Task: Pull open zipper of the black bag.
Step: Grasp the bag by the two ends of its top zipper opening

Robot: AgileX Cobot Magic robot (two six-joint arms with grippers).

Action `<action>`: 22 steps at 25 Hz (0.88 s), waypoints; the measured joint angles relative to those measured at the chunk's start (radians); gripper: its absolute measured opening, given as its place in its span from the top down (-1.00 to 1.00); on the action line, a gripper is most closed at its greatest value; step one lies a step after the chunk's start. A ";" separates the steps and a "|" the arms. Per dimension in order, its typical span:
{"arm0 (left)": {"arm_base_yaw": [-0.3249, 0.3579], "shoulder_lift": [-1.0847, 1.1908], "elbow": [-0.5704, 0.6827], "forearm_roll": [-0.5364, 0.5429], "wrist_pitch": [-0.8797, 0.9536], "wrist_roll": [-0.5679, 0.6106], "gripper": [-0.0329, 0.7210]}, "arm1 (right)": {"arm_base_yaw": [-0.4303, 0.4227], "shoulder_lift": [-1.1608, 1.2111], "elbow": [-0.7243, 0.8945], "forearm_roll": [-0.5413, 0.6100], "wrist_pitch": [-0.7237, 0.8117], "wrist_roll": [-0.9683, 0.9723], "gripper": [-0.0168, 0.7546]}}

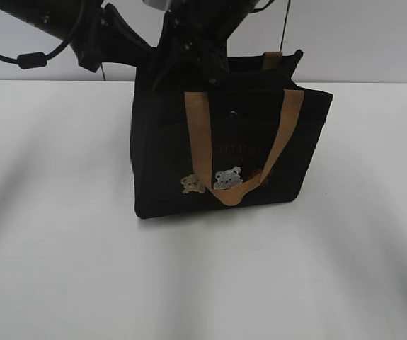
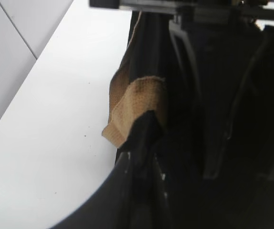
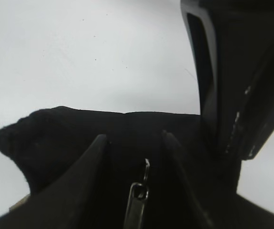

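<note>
White table (image 1: 61,269) carries black bag (image 1: 161,177) (upright, seemingly alone).

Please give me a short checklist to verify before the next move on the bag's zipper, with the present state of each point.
1. Black bag stands upright on the table: ok.
2. Left gripper shut on the bag's fabric edge beside the tan strap: ok.
3. Zipper pull tab lies between the right gripper's fingers: ok.
4. Right gripper closed on the pull tab: not ok, gaps show on both sides.
5. How far the zipper is open: cannot tell.
</note>
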 joint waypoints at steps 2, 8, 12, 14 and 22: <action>0.000 0.000 0.000 0.000 0.000 0.000 0.78 | 0.000 0.005 0.000 0.000 0.000 0.000 0.25; 0.000 0.000 0.000 0.000 0.000 0.000 0.78 | 0.000 0.009 -0.001 -0.006 0.000 0.014 0.40; 0.000 0.000 0.000 0.000 0.000 0.000 0.78 | 0.000 0.009 -0.001 -0.037 0.000 0.046 0.83; 0.000 0.000 0.000 0.000 0.000 0.000 0.78 | 0.000 0.009 -0.002 -0.045 -0.001 0.052 0.83; 0.000 0.000 -0.002 0.002 0.002 0.000 0.78 | 0.000 -0.005 -0.005 -0.047 -0.001 0.148 0.83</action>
